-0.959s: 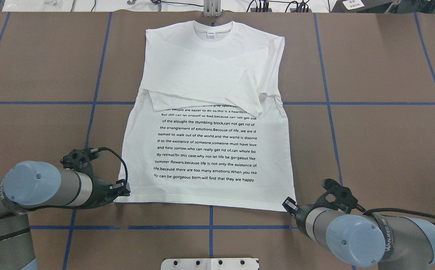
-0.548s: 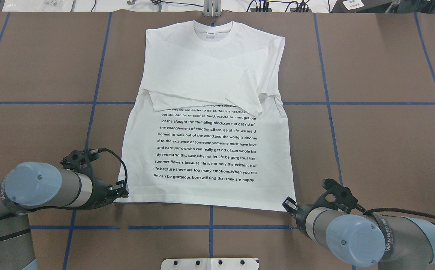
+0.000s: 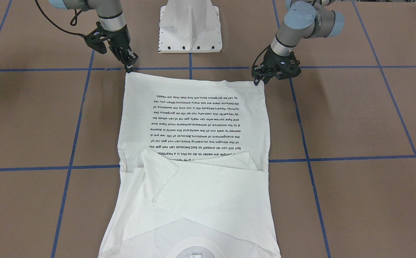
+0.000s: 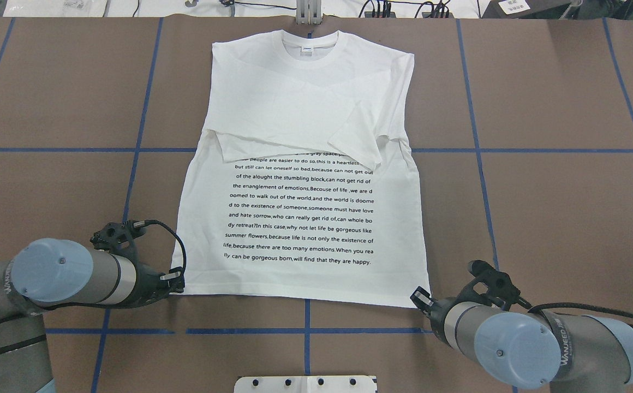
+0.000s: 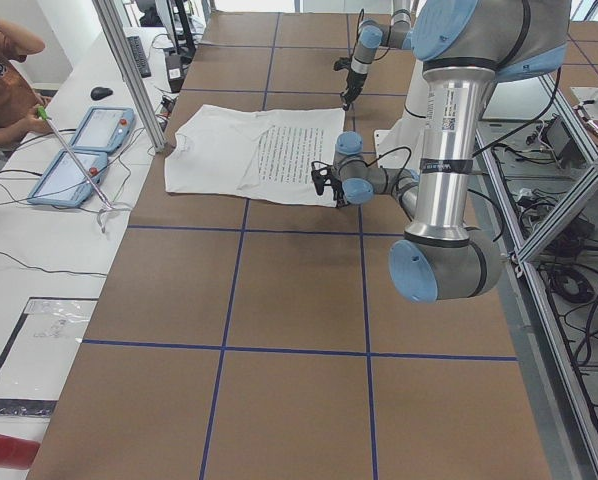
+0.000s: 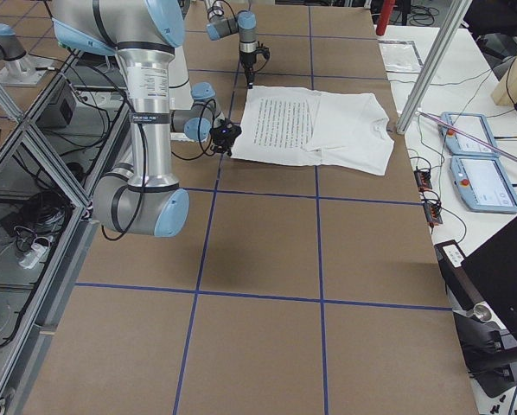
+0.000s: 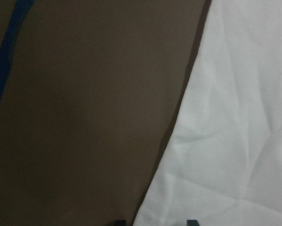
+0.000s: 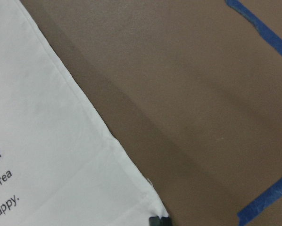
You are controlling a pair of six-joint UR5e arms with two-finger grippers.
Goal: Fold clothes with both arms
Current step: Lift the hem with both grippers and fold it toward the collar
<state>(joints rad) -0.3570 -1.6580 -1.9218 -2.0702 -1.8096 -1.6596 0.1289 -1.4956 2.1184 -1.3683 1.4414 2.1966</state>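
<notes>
– Pincer check first: how does the left pincer [image 4: 177, 281] stand?
– Your left wrist camera shows two dark fingertips [image 7: 192, 222] spread apart, low over the worktop [image 4: 556, 207]. The side edge of the white shirt [image 4: 305, 98] runs between them. So it is parted at the near left hem corner, not clamped on the cloth.
– And the right pincer [image 4: 418, 298]?
– You'll see its tips drawn together into one dark nub right on the other hem corner. It looks pinched on the cloth there.
– What is the shirt like?
– Soft matte cotton, lying flat with the printed side up and black text lines [image 4: 300, 218] across the half nearer the robot. Both sleeves are folded inward over the chest. One long flap crosses from the left, and a shorter pointed flap [image 4: 357, 139] lies on top, hiding the first lines of print. At the far end is a round collar [image 4: 310, 61] with a small neck label [image 4: 306, 49]. The hem is a straight stitched edge, with faint creases near the left corner.
– Room to move?
– Plenty for you. The worktop is a smooth brown sheet gridded with blue tape lines [image 4: 556, 150], open on both sides of the shirt. A white base plate [image 4: 305, 387] sits behind the hem, apart from it. A metal post [image 4: 308, 11] stands past the far edge, in line with the collar.
</notes>
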